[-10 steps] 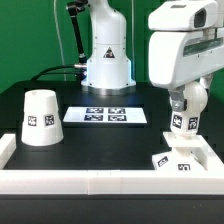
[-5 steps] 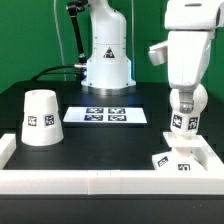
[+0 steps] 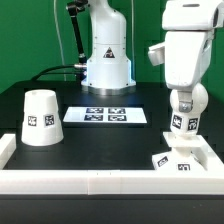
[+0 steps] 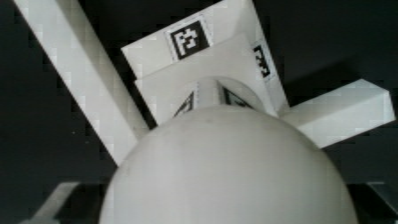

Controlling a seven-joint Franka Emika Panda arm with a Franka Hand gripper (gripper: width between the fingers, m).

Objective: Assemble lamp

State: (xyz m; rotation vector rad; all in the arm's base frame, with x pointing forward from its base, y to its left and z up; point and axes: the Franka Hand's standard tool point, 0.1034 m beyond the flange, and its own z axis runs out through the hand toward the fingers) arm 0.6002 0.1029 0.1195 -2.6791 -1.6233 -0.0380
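Observation:
My gripper (image 3: 184, 98) is shut on the white ball bulb (image 3: 183, 106) and holds it upright, stem down. The tagged stem (image 3: 180, 123) sits in the flat square base (image 3: 180, 160) at the front of the exterior view's right. In the wrist view the bulb (image 4: 222, 160) fills the middle and hides most of my gripper (image 4: 222, 205). The tagged base (image 4: 199, 45) lies beyond the bulb. The tapered shade (image 3: 39, 118) stands alone on the black table at the exterior view's left.
The marker board (image 3: 106, 116) lies flat mid-table in front of the arm's white pedestal (image 3: 106, 60). A low white wall (image 3: 90, 181) runs along the front edge, with a corner piece (image 3: 6, 150) at the left. The base sits against this wall (image 4: 93, 85).
The arm's wrist has turned a little in place over the last second. The bulb has stayed over the base, and my gripper has closed on the bulb in the last half second.

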